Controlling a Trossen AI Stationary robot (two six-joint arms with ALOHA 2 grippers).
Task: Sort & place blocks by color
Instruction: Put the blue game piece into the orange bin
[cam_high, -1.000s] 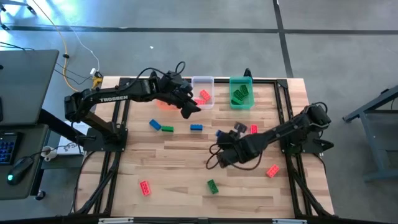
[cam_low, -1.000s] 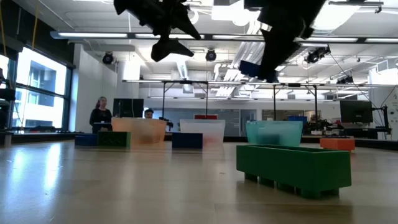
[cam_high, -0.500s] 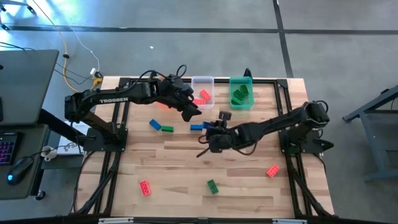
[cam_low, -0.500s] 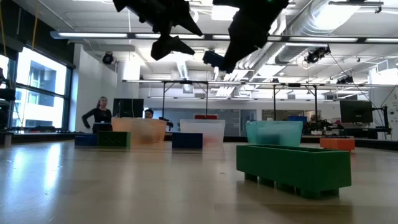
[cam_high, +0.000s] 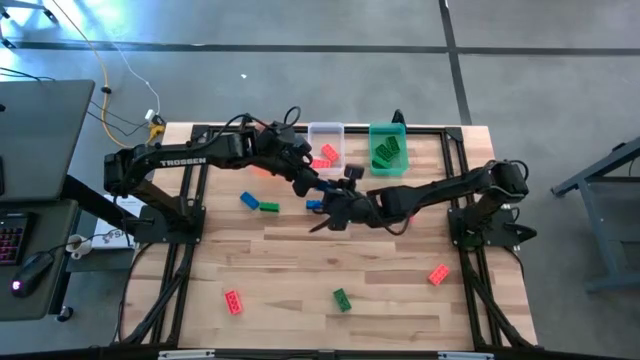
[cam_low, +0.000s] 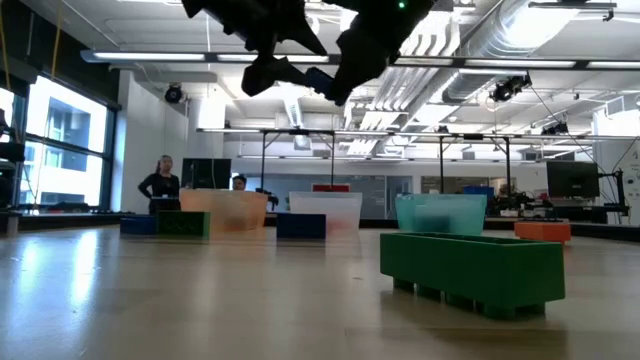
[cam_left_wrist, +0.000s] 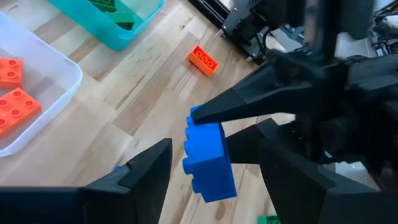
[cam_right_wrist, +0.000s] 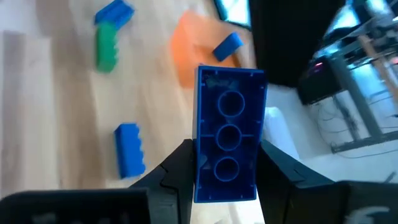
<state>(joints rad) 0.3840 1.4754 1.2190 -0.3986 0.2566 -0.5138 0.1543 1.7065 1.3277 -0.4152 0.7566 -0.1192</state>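
Observation:
My right gripper reaches from the table's right to the far middle and is shut on a blue block. In the left wrist view this block hangs in the air between the wide-open fingers of my left gripper, which do not touch it. My left gripper hovers by the clear bin. Loose blocks lie flat on the table: blue, green, blue, red, green, red. My right gripper pinches the blue block between its two fingers by the long side walls. The hollow underside with three round sockets faces my wrist camera. The block is lifted clear of the table, high above it in the low view.
Three bins stand in a row at the far edge: the orange bin holding a blue block, the clear bin with red blocks, and the green bin with green blocks. Both arms crowd the far middle. People show in the room behind.
My right gripper has swung from the table's middle toward the far left, carrying the blue block through the air up to my left gripper. My left gripper has stayed where it was, open.

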